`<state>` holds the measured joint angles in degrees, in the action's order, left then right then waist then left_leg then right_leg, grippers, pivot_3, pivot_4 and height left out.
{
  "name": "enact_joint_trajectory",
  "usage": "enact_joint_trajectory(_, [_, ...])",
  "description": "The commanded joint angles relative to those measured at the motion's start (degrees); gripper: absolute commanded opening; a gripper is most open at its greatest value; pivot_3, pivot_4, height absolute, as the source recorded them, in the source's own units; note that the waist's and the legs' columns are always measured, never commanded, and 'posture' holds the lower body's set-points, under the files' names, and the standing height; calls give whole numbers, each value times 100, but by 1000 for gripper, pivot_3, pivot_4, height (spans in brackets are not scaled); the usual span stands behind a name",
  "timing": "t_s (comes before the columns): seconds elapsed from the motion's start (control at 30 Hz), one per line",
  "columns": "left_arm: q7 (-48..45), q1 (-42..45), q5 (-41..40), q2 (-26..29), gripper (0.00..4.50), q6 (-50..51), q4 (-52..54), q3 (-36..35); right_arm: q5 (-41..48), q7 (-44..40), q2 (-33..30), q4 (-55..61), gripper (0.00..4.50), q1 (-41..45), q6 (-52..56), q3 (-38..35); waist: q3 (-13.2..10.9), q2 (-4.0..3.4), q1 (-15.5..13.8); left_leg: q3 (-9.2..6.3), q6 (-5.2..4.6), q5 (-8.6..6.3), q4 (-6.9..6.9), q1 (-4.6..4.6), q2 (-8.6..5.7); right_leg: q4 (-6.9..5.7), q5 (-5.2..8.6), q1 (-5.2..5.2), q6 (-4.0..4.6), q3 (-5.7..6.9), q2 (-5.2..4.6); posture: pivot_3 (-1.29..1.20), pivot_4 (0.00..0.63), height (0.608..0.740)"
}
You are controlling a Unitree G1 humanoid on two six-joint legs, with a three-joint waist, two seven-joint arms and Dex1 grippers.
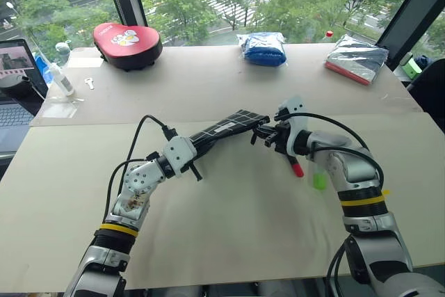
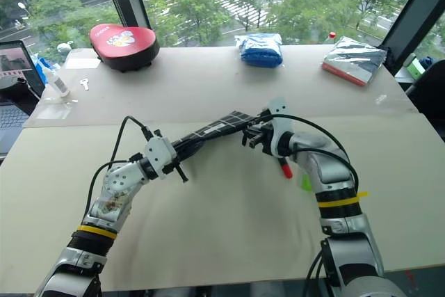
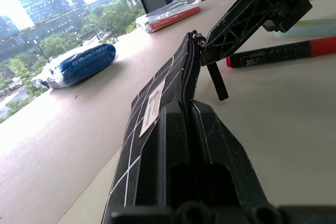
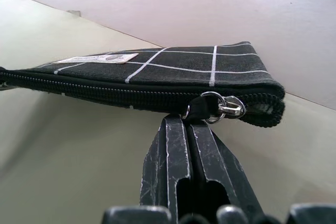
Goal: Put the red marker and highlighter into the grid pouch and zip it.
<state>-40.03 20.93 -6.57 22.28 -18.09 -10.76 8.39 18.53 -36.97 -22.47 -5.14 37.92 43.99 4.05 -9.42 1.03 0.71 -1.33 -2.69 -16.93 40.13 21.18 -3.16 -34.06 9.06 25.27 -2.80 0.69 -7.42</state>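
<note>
The pale table (image 1: 229, 241) carries everything, and the grid pouch (image 1: 226, 129) is the landmark, held up off its surface between the two arms. The left gripper (image 1: 201, 145) is clamped tight on the pouch's near end, so the pouch runs away from its fingers toward the right gripper (image 1: 263, 132). That gripper meets the pouch's far end with its fingers pressed together on the black zipper pull strap (image 4: 197, 109), just below the metal ring of the slider; the zipper teeth run along the pouch's edge from there.

Beyond the pouch, along the window edge of the table, sit a red cartoon-print case (image 1: 127, 44), a blue bag (image 1: 262, 48) and a silver packet (image 1: 356, 59).

The red marker (image 1: 296, 167) lies on the table just past the pouch's far end, under the right wrist. The highlighter (image 1: 319, 180) lies beside the marker, a little farther from the pouch.
</note>
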Motion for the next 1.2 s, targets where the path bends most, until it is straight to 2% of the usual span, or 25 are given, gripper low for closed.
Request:
enact_joint_trajectory(0.03, [42, 9, 56, -57, 0, -2, 227, -8, -6, -232, 94, 262, 48, 176, -99, 287, 0, 0, 0, 0, 0, 0, 0, 0, 0, 0, 0, 0, 0, 0, 0, 0, 150, 740])
enact_joint_trajectory(0.27, [-45, 68, 75, -125, 0, -44, 136, 42, 749, -1093, 405, 1112, 48, 315, 441, 736, 0, 0, 12, -1, 3, 2, 0, 1, 1, 0, 0, 2, 0, 1, 0, 0, 150, 740])
enact_joint_trajectory(0.4, [-100, 124, 86, -150, 0, -76, 77, 44, 950, -1061, 655, 1102, 48, 489, 743, 698, 0, 0, -18, -6, 4, 2, 1, 1, -1, 0, 0, 0, 0, 2, -2, 0, 150, 740])
enact_joint_trajectory(0.5, [-129, 145, 95, -161, 0, -90, 58, 31, 769, -1106, 665, 1039, 48, 502, 654, 831, 0, 0, -14, -5, 5, 2, 2, 1, -2, -1, 0, 1, 0, 2, -1, 0, 150, 740])
enact_joint_trajectory(0.6, [-135, 135, 106, -166, 0, -93, 78, 14, 416, -1022, 572, 789, 800, 471, 307, 879, 0, 0, 1, -5, 10, 5, -1, 1, -2, -1, 0, 4, 0, 3, -1, 0, 150, 740])
enact_joint_trajectory(0.63, [-128, 128, 112, -167, 0, -93, 86, 9, 396, -984, 512, 758, 1299, 477, 301, 801, 0, 0, 5, -5, 12, 7, -1, 1, -2, -2, 0, 4, 0, 4, -1, 0, 150, 740])
enact_joint_trajectory(0.67, [-119, 120, 119, -171, 0, -87, 101, 9, 398, -965, 465, 755, 1564, 480, 308, 745, 0, 0, 5, -5, 14, 8, -3, 1, -4, -1, 0, 5, 0, 3, 0, 0, 150, 740])
enact_joint_trajectory(0.7, [-110, 108, 126, -176, 0, -82, 119, 9, 478, -962, 405, 818, 1973, 470, 388, 622, 0, 0, 3, -5, 14, 8, -3, 1, -4, -2, 0, 6, 0, 4, 0, 0, 150, 740])
enact_joint_trajectory(0.8, [-76, 18, 149, -203, 0, -83, 202, 27, 1584, -1224, 28, 1554, 2949, 275, 1487, -225, 0, 0, -29, -7, 14, 8, -1, 7, -3, 0, 0, 6, 0, 4, -2, 0, 150, 740])
enact_joint_trajectory(0.93, [-60, -43, 175, -238, 0, -119, 197, 63, 2846, -1546, -809, 2927, 2949, -491, 2257, -1227, 0, 0, -90, -8, 3, 1, -1, 12, -1, 4, 0, 8, 0, 4, -2, 0, 150, 740])
enact_joint_trajectory(1.03, [-67, -25, 203, -261, 0, -155, 150, 77, 3483, -1519, -1350, 3655, 2949, -1130, 2366, -2021, 0, 1, -138, -15, -28, -19, -6, 17, 1, 10, 1, 8, -2, 14, -2, 0, 150, 740])
enact_joint_trajectory(1.13, [-48, 56, 194, -316, 0, -196, 33, 64, 2872, -852, -1938, 3604, 2949, -1717, 2131, -2872, 0, 1, -141, -4, -37, -24, 3, 18, 1, 10, 1, 6, -2, 5, -3, 0, 150, 740])
enact_joint_trajectory(1.2, [-79, 92, 179, -357, 0, -239, -40, 84, 2501, -163, -2023, 3320, 2949, -1834, 2123, -3202, -1, 3, -141, -3, -43, -28, 10, 13, 1, 10, 1, -6, -2, 4, -5, 0, 150, 740])
